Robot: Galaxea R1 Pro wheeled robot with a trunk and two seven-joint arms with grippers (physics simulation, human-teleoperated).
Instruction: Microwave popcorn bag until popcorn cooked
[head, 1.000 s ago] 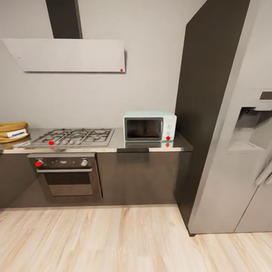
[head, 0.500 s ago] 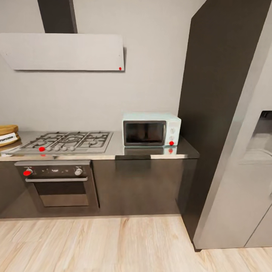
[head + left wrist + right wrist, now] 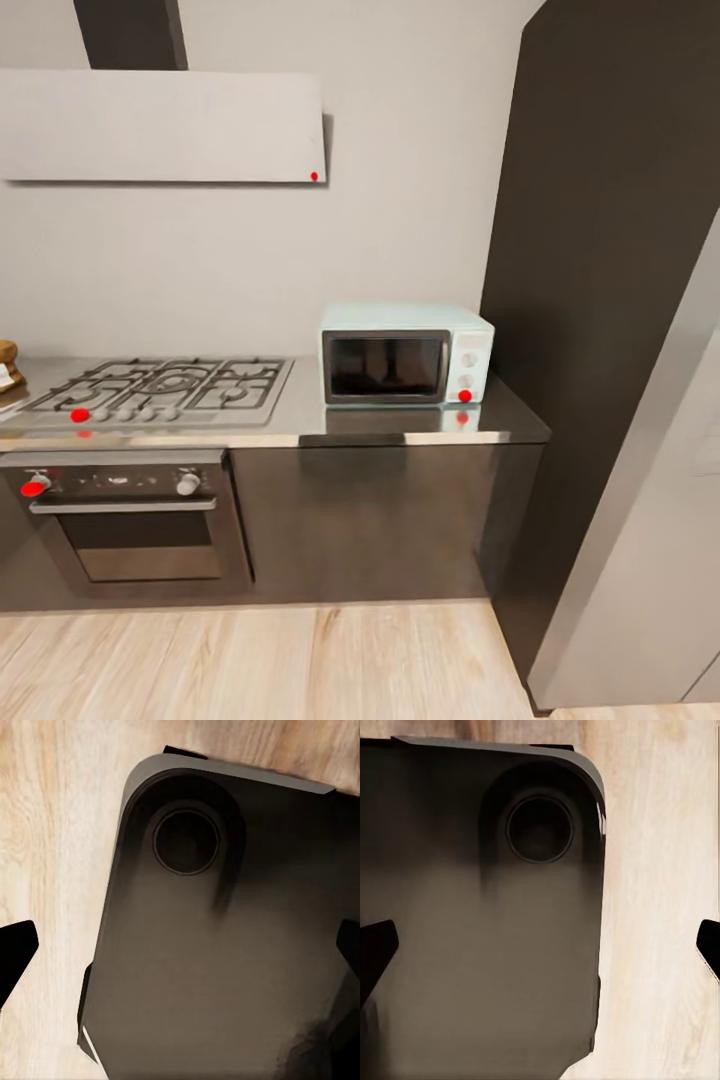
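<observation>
On the long grey glossy worktop [image 3: 400,425], the small boxy pale blue-white microwave [image 3: 406,353] sits door closed. Left of it, the steel gas hob [image 3: 160,388]; at the far left edge beyond, a sliver of the orange-brown popcorn bag [image 3: 6,364]. Left tool [image 3: 180,952] and right tool [image 3: 540,949] spread wide, holding nothing, above the robot's dark base [image 3: 225,967].
</observation>
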